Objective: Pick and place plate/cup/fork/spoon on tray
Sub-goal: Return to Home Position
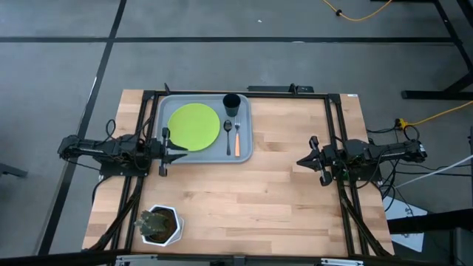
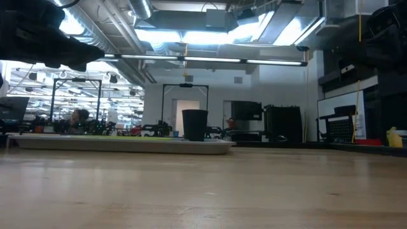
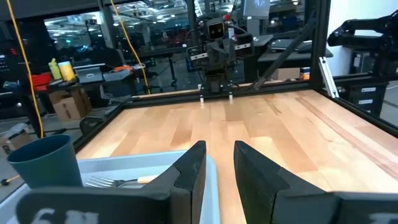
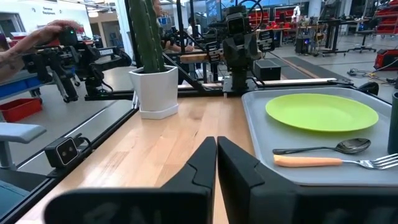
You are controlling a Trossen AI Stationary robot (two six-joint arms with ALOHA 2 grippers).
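The grey-blue tray [image 1: 246,153] lies at the table's far left. On it rest the lime-green plate [image 1: 194,125], the dark cup [image 1: 231,103], the silver spoon [image 1: 228,137] and the orange-handled fork [image 1: 237,139]. My left gripper [image 1: 182,154] hovers at the tray's near left corner, its fingers a little apart and empty. My right gripper [image 1: 301,160] waits at the table's right side, shut and empty. The right wrist view shows the plate [image 4: 321,111], spoon [image 4: 323,148] and fork [image 4: 336,162] on the tray [image 4: 255,118].
A white hexagonal pot with a plant [image 1: 159,224] stands at the table's near left corner. A black frame [image 1: 244,93] runs around the table's edges. Bare wood [image 1: 281,199] spreads between the tray and my right arm. A person's hand [image 4: 31,40] shows beyond the table.
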